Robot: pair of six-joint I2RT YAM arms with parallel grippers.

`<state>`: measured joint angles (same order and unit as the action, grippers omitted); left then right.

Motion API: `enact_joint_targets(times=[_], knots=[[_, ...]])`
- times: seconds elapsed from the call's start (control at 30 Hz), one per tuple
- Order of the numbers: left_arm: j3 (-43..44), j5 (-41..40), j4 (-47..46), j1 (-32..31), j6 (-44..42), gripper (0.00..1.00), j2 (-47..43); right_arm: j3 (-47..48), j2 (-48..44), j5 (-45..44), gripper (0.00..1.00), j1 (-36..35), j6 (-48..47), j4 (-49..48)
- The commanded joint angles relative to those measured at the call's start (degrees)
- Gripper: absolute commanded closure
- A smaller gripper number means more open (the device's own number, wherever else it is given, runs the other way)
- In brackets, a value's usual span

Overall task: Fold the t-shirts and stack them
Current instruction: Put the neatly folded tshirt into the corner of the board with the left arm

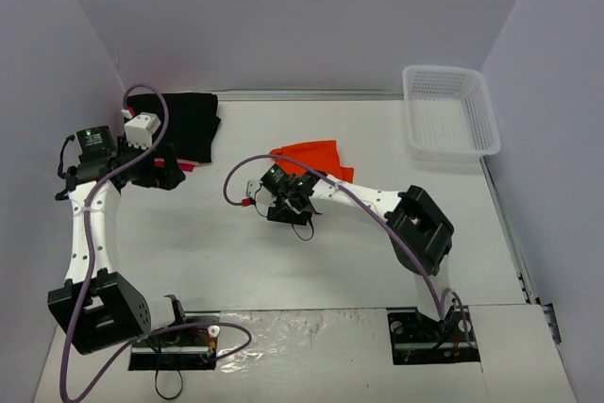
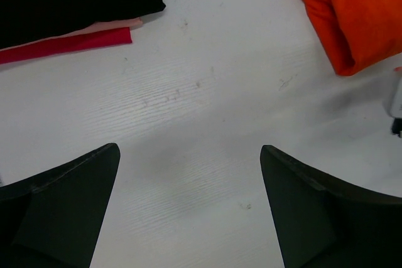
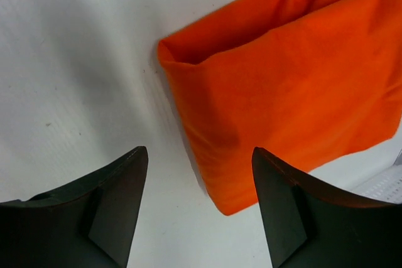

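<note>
Hanging part-open and empty, the right claw (image 3: 200,155) sits just at the near-left corner of the folded orange shirt (image 3: 295,92), whose long axis runs across the table. The black shirt (image 1: 184,125), with the pink-red shirt (image 2: 63,45) under it, lies far left beside the wide-open, empty left claw (image 2: 190,149). The right arm is nearer the orange shirt.

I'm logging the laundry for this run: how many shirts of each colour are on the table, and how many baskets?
orange t-shirt: 1
black t-shirt: 1
pink-red t-shirt, only a strip showing at the black one's edge: 1
white mesh basket: 1
Total: 4
</note>
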<state>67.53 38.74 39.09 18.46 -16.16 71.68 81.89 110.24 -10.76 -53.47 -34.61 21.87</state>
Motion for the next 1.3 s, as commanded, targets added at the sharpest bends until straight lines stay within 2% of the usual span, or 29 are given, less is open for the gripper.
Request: enact_joint_targets(times=[0.0,0.23,0.4,0.57,0.6,0.67,0.7,0.97,1.17,1.27], knots=[[3.4,5.2,0.9,0.4,5.1,0.06,1.0,3.2,3.0,-3.6,0.37,-0.5,0.8,-0.2],[5.9,8.8,3.0,0.4,8.4,0.06,7.3,2.1,4.8,-2.9,0.39,-0.8,1.5,-0.6],[8.9,14.9,2.6,0.4,13.5,0.06,12.1,2.6,6.2,-3.9,0.42,-1.5,1.7,-0.8],[10.7,19.5,1.5,0.4,18.4,0.06,18.1,3.4,8.4,-5.4,0.53,-1.5,1.2,-0.9],[11.7,21.0,1.4,0.4,20.0,0.06,19.7,3.6,8.8,-5.6,0.69,-1.5,1.1,-1.0],[12.5,22.5,0.8,0.4,21.9,0.06,20.9,4.4,9.8,-5.9,0.93,-1.5,1.3,-1.0],[13.0,23.4,0.4,0.2,23.8,0.06,21.7,4.7,10.1,-6.4,1.0,-1.5,1.4,-1.0],[10.4,24.5,-12.4,-3.2,42.1,0.06,25.1,7.5,7.8,-8.1,1.0,-1.5,1.1,-0.6],[8.5,20.7,-18.7,-11.7,52.0,0.06,27.9,10.0,4.0,-9.3,1.0,-1.5,0.9,0.6],[10.0,19.1,-19.6,-15.4,53.9,0.06,32.3,10.6,3.0,-9.5,1.0,-1.5,1.1,1.4]])
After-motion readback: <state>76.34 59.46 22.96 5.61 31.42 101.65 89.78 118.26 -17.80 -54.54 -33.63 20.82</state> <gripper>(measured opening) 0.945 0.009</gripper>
